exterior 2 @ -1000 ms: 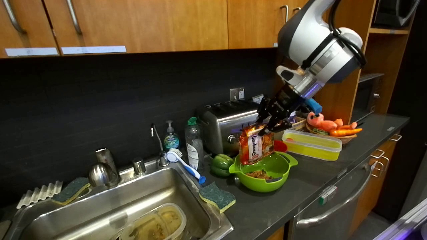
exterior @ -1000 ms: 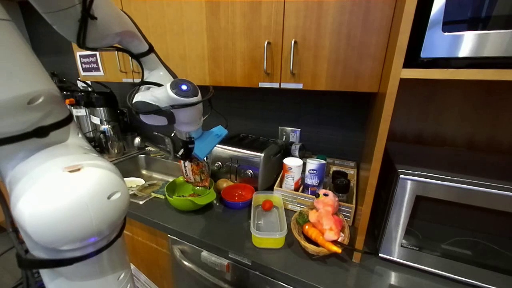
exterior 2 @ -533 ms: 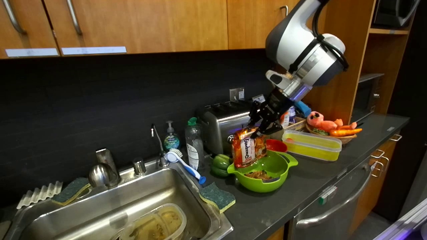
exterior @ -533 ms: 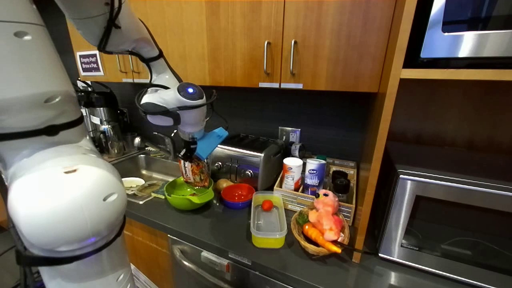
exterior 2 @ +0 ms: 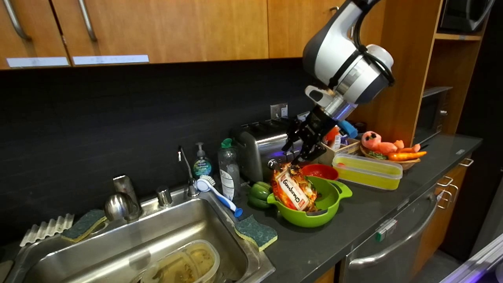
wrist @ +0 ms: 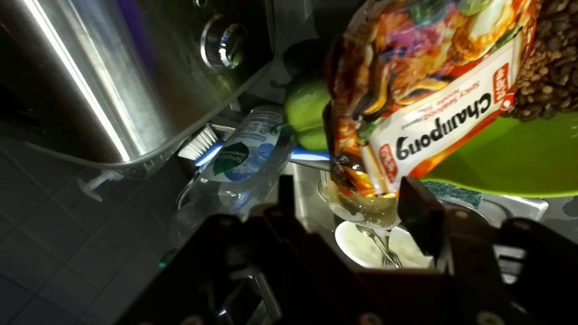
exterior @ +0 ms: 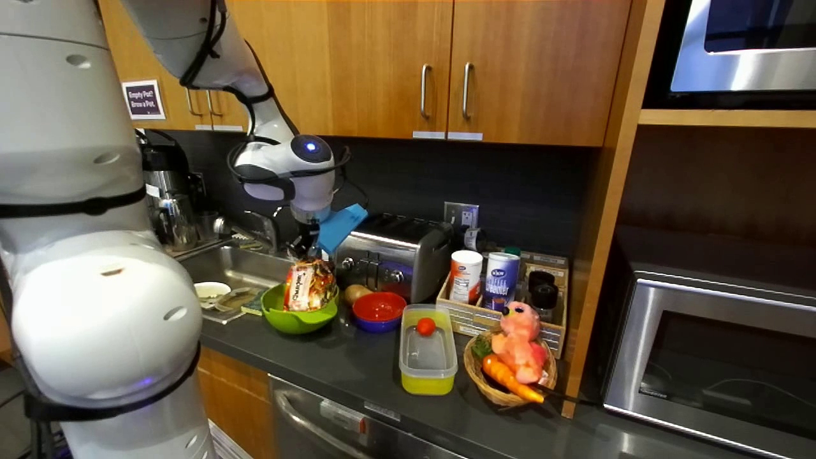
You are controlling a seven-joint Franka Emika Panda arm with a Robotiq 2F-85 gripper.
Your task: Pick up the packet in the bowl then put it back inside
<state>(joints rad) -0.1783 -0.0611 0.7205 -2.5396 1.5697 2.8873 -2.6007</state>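
The packet (exterior 2: 292, 188), orange-red with a pale label, leans in the lime-green bowl (exterior 2: 310, 220), its upper part above the rim. In the other outside angle, the packet (exterior: 308, 287) likewise stands tilted in the bowl (exterior: 296, 324). My gripper (exterior 2: 295, 154) is just above the packet's top, jaws apart. In the wrist view the gripper's fingers (wrist: 422, 216) stand wide on either side of a gap. The packet's near end (wrist: 384, 185) shows beyond that gap, close to one fingertip; whether they touch I cannot tell. The packet's lower edge is hidden inside the bowl.
Beside the bowl are a red bowl (exterior: 379, 308), a green pepper (exterior 2: 260, 195) and a toaster (exterior: 392, 255). The sink (exterior 2: 133, 236) lies to one side, with a sponge (exterior 2: 256, 232) at its edge. A clear bottle (exterior 2: 228, 173) stands behind. Brown bits (wrist: 548, 58) lie in the green bowl.
The gripper came lower, moving toward the sink side, and its jaws parted. The packet, earlier hanging from the gripper, has dropped and tilted over into the green bowl.
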